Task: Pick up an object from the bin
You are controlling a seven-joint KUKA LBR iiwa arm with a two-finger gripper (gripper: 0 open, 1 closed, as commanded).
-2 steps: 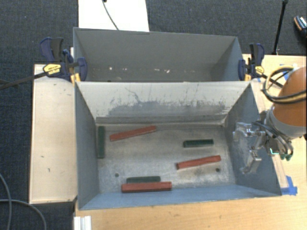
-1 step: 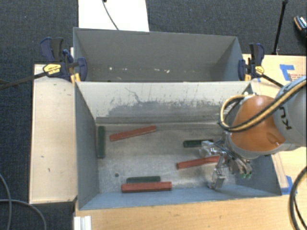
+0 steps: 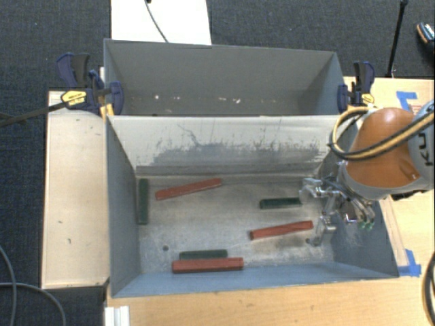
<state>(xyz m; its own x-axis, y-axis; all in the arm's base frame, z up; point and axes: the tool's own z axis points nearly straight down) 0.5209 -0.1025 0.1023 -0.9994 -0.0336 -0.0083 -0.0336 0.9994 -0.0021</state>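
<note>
**Gripper low at the bin's right end, beside a red bar**

The gripper (image 3: 320,232) is down inside the grey metal bin (image 3: 224,145), close to its right wall, under the arm's orange cover (image 3: 380,149) and looped cables. Whether it is open or closed cannot be told from this angle, and nothing can be seen held in it.

Nearest to it is a red bar (image 3: 281,231), lying almost level on the bin floor with its right end just beside the gripper; whether they touch cannot be told. A short dark green bar (image 3: 279,202) lies just above that one, also near the gripper.

The rest lie well apart to the left. A long red stick (image 3: 188,189) slants near the back wall. A green stick (image 3: 143,201) runs along the left wall. By the front wall, a dark strip (image 3: 202,255) lies just beside a red block (image 3: 207,265).
</note>
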